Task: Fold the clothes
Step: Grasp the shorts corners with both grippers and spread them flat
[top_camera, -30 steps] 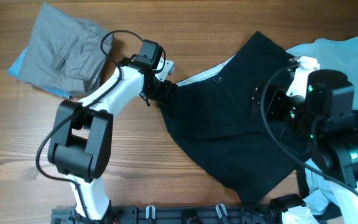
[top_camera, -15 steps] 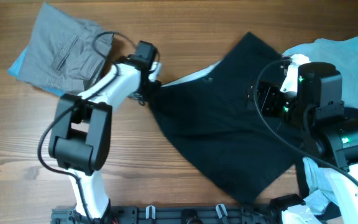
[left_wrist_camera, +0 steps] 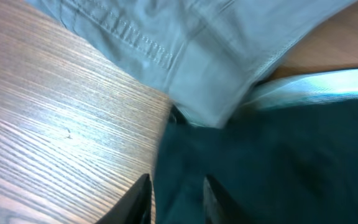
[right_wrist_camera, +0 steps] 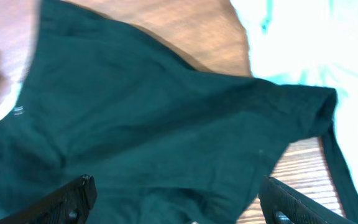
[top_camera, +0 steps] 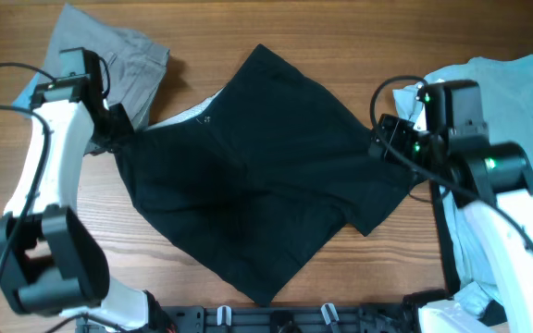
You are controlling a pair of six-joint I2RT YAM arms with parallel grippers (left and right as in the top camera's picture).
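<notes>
The black trousers (top_camera: 257,176) lie spread across the middle of the table, pale lining (top_camera: 188,113) showing at the waistband. My left gripper (top_camera: 121,141) is at their left edge, right beside the grey trousers (top_camera: 109,65). In the left wrist view my left gripper (left_wrist_camera: 177,199) is slightly open at the black trousers (left_wrist_camera: 278,162), below the grey trousers (left_wrist_camera: 197,50). My right gripper (top_camera: 380,146) hovers at the trousers' right corner. In its wrist view my right gripper (right_wrist_camera: 179,202) stands wide open above the black trousers (right_wrist_camera: 154,124).
A light blue T-shirt (top_camera: 516,102) is heaped at the right edge, under my right arm, and shows as the T-shirt (right_wrist_camera: 309,43) in the right wrist view. A blue cloth corner (top_camera: 26,97) pokes out under the grey trousers. A black rail (top_camera: 276,319) runs along the front edge.
My left gripper closed on the black trousers' waistband and dragged them far to the left, up to the grey trousers. The right gripper stayed open, moving lower.
</notes>
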